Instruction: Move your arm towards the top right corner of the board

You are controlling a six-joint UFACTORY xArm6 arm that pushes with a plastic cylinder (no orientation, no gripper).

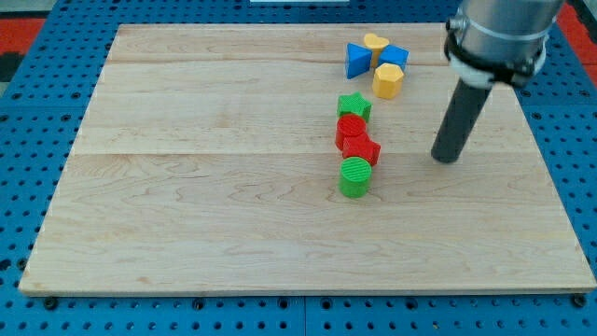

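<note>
My tip [447,157] rests on the wooden board [187,187] at the view's right, about mid-height. It is to the right of a column of blocks: a green star [354,106], a red round block [351,127], a red star [362,148] and a green cylinder [354,176]. Up and left of the tip is a cluster near the top: a blue triangle [357,61], a yellow heart [376,43], a blue block [395,56] and a yellow hexagon [388,81]. The tip touches no block.
The arm's grey body [499,33] hangs over the board's top right corner. Blue pegboard [569,140] surrounds the board on all sides.
</note>
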